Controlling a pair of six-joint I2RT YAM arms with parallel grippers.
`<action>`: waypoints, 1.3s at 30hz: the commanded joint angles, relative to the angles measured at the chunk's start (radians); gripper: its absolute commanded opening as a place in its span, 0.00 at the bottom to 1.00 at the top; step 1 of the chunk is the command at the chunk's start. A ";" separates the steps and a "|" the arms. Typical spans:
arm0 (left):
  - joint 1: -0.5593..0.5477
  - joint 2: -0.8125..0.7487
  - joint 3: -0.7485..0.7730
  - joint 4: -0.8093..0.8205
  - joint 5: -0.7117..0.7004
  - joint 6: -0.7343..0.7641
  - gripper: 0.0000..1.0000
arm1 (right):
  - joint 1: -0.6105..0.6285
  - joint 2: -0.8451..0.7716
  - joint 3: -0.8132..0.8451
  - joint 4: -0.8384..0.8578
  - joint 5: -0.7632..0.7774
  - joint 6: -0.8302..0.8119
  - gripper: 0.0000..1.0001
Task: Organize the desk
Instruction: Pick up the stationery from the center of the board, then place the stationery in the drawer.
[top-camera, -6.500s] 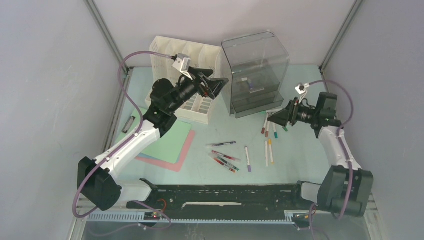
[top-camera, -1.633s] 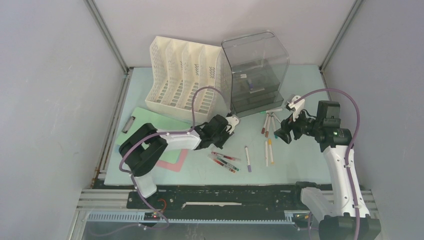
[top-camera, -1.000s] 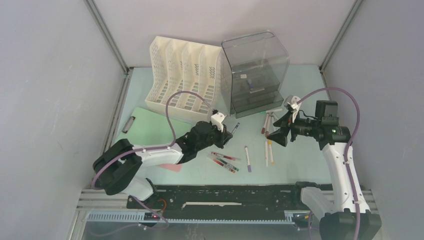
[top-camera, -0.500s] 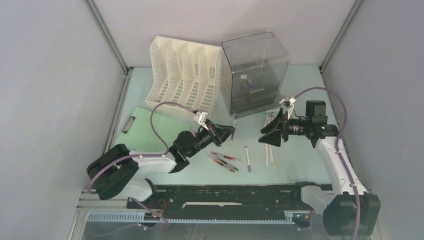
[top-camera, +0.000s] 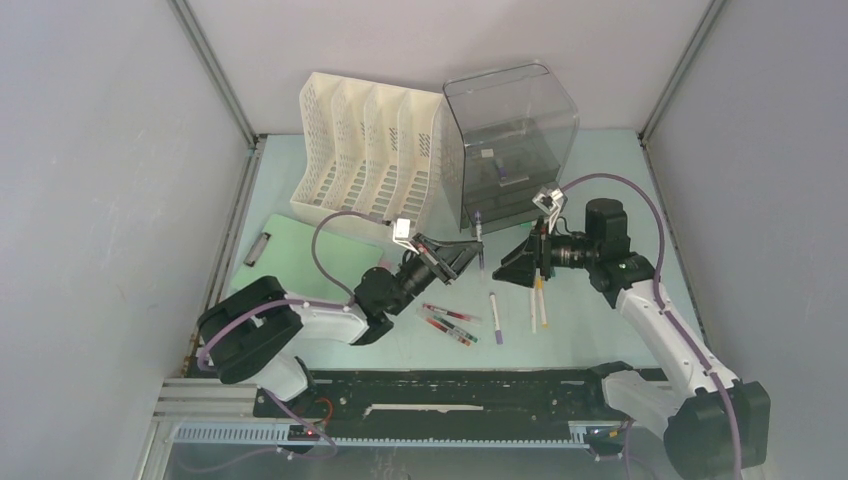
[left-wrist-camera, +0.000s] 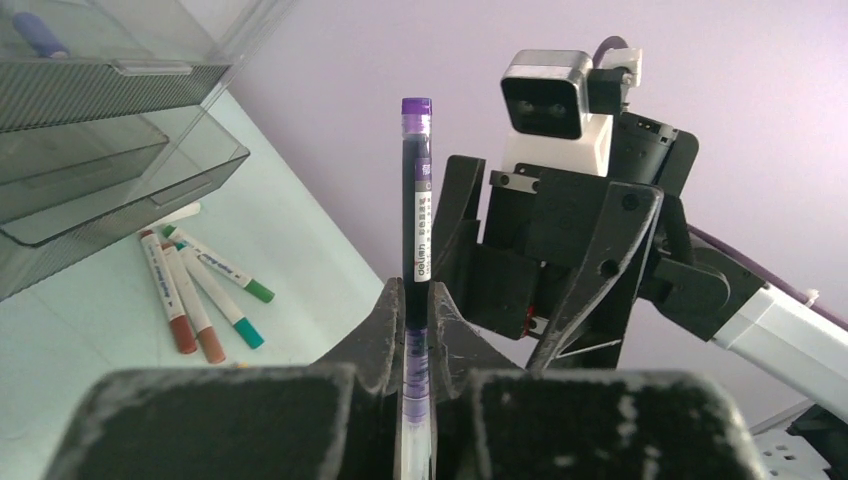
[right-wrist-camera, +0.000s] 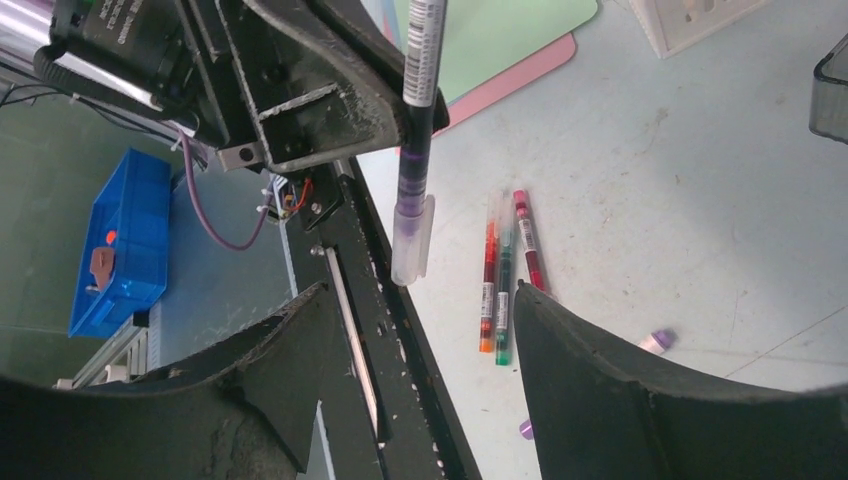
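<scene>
My left gripper (top-camera: 462, 255) is shut on a purple pen (top-camera: 479, 234) and holds it in the air above the desk (top-camera: 600, 170). In the left wrist view the pen (left-wrist-camera: 415, 190) stands straight up out of that gripper (left-wrist-camera: 415, 292). My right gripper (top-camera: 510, 268) faces it from the right, open and close by. Seen from the right wrist, the pen (right-wrist-camera: 420, 120) hangs with its clear end just ahead of the right gripper (right-wrist-camera: 420, 295), touching neither finger. Several pens (top-camera: 450, 322) and markers (top-camera: 538, 298) lie on the desk below.
A white file rack (top-camera: 370, 160) and a grey see-through drawer unit (top-camera: 510, 140) stand at the back. A green clipboard (top-camera: 300, 260) lies at the left. The black base rail (top-camera: 440, 395) runs along the near edge. A blue box (right-wrist-camera: 120, 250) sits beyond it.
My left arm has lifted the purple pen off the desk and swung it right. My right gripper has moved left to meet it, still open.
</scene>
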 joint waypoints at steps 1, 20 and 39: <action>-0.032 0.016 0.044 0.068 -0.085 -0.014 0.00 | 0.030 -0.015 0.002 0.071 0.069 0.065 0.73; -0.084 0.063 0.091 0.069 -0.119 0.010 0.00 | 0.083 -0.006 0.003 0.095 0.067 0.085 0.63; -0.095 0.080 0.094 0.074 -0.100 0.011 0.01 | 0.082 -0.006 0.003 0.097 0.079 0.062 0.32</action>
